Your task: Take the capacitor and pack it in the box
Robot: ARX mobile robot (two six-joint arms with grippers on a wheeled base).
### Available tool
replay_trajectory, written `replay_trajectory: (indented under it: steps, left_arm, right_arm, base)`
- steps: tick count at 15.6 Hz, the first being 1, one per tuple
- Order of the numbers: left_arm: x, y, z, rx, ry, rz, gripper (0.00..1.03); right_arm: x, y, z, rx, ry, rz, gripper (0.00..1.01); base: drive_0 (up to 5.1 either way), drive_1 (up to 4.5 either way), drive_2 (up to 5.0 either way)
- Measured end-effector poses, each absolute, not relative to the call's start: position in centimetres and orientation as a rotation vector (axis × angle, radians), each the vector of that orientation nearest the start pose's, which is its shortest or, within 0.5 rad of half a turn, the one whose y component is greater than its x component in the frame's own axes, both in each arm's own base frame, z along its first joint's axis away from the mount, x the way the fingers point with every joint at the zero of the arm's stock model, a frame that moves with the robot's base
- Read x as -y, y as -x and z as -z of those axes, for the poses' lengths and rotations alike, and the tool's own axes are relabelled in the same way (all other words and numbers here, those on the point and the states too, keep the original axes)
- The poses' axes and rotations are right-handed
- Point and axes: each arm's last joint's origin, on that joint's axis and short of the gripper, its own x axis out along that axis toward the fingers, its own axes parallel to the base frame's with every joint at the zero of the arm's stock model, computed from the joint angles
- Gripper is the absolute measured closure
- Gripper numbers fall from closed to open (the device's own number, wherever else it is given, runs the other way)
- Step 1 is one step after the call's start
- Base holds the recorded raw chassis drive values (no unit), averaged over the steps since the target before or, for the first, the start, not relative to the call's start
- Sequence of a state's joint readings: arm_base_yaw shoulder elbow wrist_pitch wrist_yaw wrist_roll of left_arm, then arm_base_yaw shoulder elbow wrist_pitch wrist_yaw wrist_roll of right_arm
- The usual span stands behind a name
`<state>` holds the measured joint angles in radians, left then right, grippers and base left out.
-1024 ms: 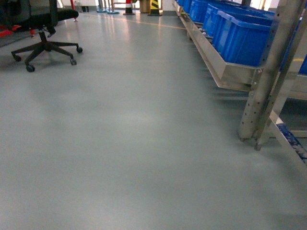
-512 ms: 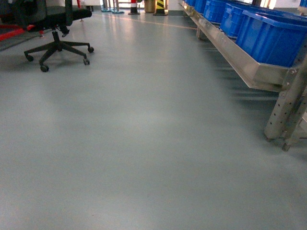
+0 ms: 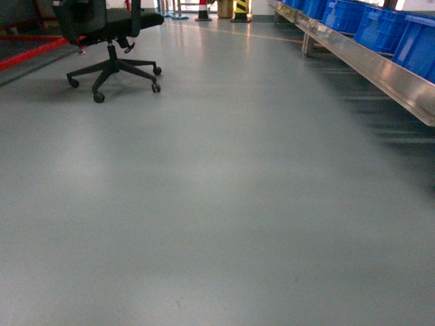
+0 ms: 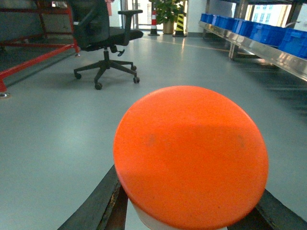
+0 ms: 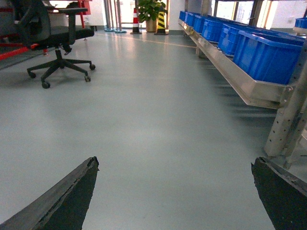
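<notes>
In the left wrist view a capacitor (image 4: pixel 192 153) with a round orange end and a white body fills the lower middle. My left gripper (image 4: pixel 192 203) is shut on it, a dark finger (image 4: pixel 103 203) pressed to each side. My right gripper (image 5: pixel 175 163) is open over bare grey floor, with nothing between its fingers (image 5: pixel 72 191). The box is out of view in every frame. Neither gripper shows in the head view.
A black wheeled office chair (image 3: pixel 112 41) stands on the grey floor at the far left. A steel rack (image 3: pixel 380 68) with blue bins (image 3: pixel 377 27) runs along the right. Its upright post (image 5: pixel 288 120) is near my right gripper. Striped bollards (image 3: pixel 241 10) stand far ahead.
The head view has swung left: the chair has shifted rightwards in the frame, and the rack's upright post has slid out past the right edge.
</notes>
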<state>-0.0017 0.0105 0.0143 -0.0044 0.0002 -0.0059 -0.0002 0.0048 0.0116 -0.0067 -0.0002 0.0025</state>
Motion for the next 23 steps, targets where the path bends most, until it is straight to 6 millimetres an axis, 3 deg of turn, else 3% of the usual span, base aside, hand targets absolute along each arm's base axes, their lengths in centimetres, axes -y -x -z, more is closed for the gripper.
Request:
replay_trajectory:
  steps: [23]
  left_arm:
    - [0.01,-9.75,-16.69,-0.003,0.0,0.001,0.59]
  right_arm:
    - [0.0,-9.73,-16.67,0.003,-0.002,0.0,0.03]
  base:
    - [-4.9,2.86,2.0]
